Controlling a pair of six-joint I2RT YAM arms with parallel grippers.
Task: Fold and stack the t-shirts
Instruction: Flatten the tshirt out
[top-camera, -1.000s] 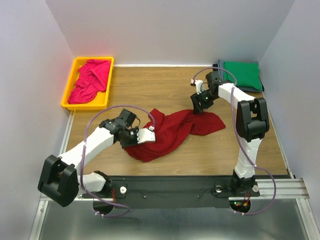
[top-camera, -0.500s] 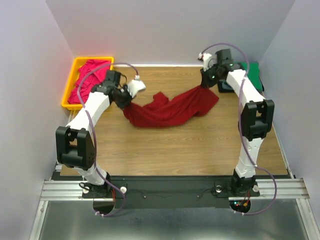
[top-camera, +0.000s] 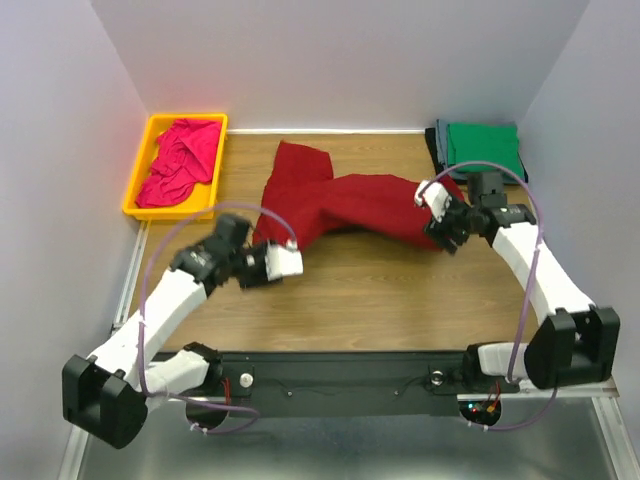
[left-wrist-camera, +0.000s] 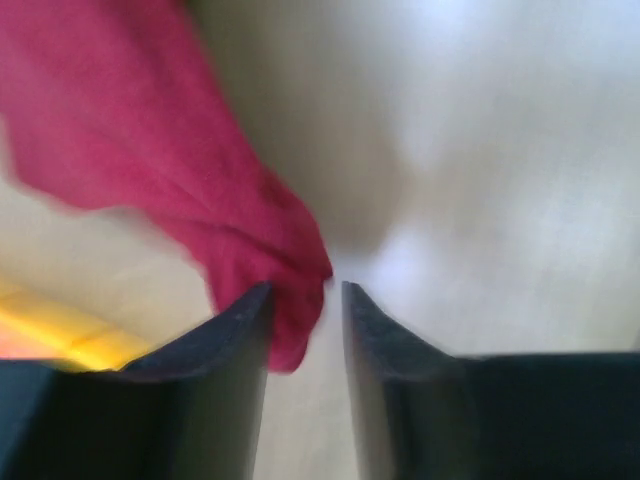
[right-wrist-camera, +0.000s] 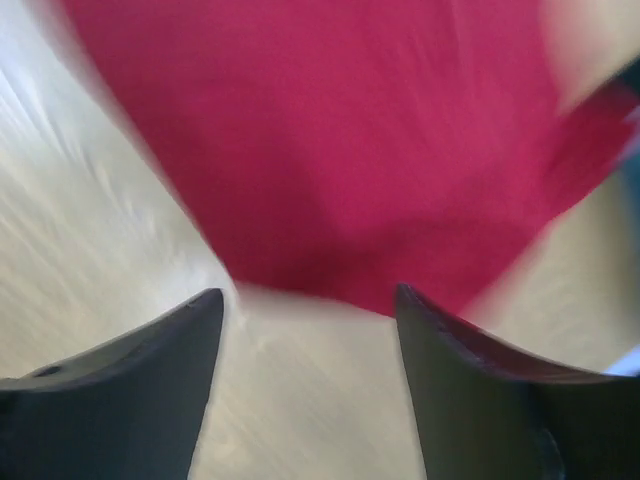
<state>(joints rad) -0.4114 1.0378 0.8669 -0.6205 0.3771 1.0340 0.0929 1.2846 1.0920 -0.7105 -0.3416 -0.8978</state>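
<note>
— Dark red t-shirt (top-camera: 345, 205): where do you have it?

— From above, it is spread out, just let go and still partly in the air, falling to the table (top-camera: 400, 290). It starts just right of the yellow bin (top-camera: 137, 190) and runs well away from the bin to the right. The magenta-pink t-shirt (top-camera: 180, 160) is crumpled inside the bin. Far across from the bin, by the right wall, the green t-shirt (top-camera: 483, 148) sits folded on a darker cloth (top-camera: 437, 140) whose colour you cannot make out.

— And your grippers?

— The left gripper (top-camera: 272, 262) is right of the bin and nearer the arm bases, at the near corner of the red shirt. The overhead view does not show its jaws. The left wrist view shows them a narrow gap apart with bare table between them. A tip of red cloth lies against one finger (left-wrist-camera: 220, 350) only, so it is not pinched.

— The right one?

— The right gripper (top-camera: 445, 222) is at the end of the shirt farthest from the bin. Its wrist view shows the jaws wide apart and holding nothing, with the cloth edge just beyond the tips.

— Anything you cannot read?

— Both wrist views are smeared. A yellow streak low in the left wrist view is too blurred to name. From above you cannot tell whether the right gripper touches the cloth.
</note>
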